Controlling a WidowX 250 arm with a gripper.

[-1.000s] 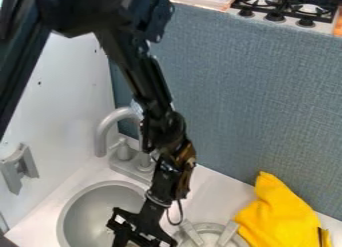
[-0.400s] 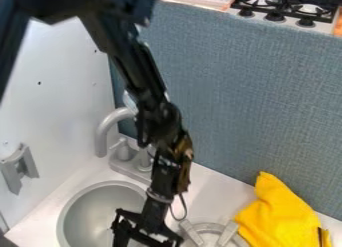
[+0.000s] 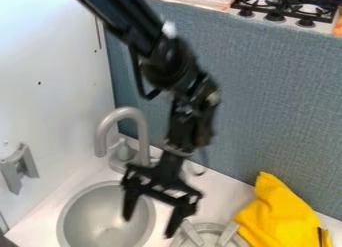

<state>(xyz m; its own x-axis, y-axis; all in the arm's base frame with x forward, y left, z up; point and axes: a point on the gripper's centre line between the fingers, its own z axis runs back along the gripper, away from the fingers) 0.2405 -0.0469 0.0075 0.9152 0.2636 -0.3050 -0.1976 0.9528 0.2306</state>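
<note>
From where I'm standing, a grey plastic bracket (image 3: 19, 168) is sticking out of the white side wall (image 3: 50, 81) at the left edge of the frame. Right of it, at lower left, a round grey sink basin (image 3: 79, 222) is sitting in the white counter (image 3: 212, 183), its bottom showing a round drain (image 3: 111, 237). A curved grey faucet (image 3: 122, 112) is rising behind the basin, near the blue-grey woven-looking back panel (image 3: 267, 96). The black robot arm (image 3: 175, 66) is slanting down from the top edge, and its black two-finger gripper (image 3: 149, 225) is hanging at lower centre. Its claw is standing wide open, gripping nothing, one finger over the basin, the other near a round silver-grey dish (image 3: 211, 229) with two grey bars. The bottom edge is cutting off that dish. White counter is stretching between the basin and the dish, and behind them toward the panel. A bright yellow cloth (image 3: 278, 211) is lying bunched at lower right, just beside the dish. Beyond the panel, a black-grated stove (image 3: 287, 8) is sitting at upper right.
</note>
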